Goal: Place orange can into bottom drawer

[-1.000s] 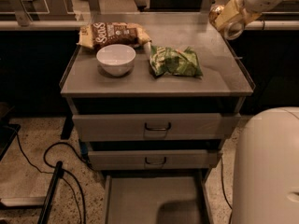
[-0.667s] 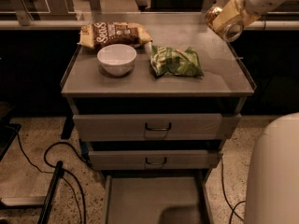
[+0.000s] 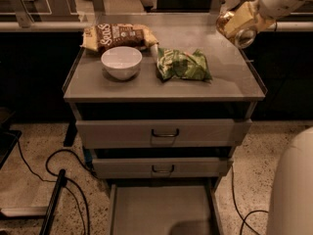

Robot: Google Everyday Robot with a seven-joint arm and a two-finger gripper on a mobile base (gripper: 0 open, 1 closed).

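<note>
My gripper (image 3: 243, 19) is at the top right, above the back right corner of the cabinet top (image 3: 146, 86). It is shut on the orange can (image 3: 234, 26), which is tilted with its silver end pointing down and to the right. The can is held in the air, clear of the surface. The bottom drawer (image 3: 161, 210) is pulled open at the bottom of the view, and the part of its flat grey floor that shows is bare. The two upper drawers (image 3: 164, 132) are closed.
On the cabinet top are a white bowl (image 3: 121, 61), a green snack bag (image 3: 183, 65) and a brown snack bag (image 3: 117, 35). A white robot body (image 3: 293, 190) fills the lower right. Black cables (image 3: 58, 175) lie on the floor at the left.
The gripper still holds the can in nearly the same place. The white robot body at the lower right has drawn back to the right, uncovering more of the floor.
</note>
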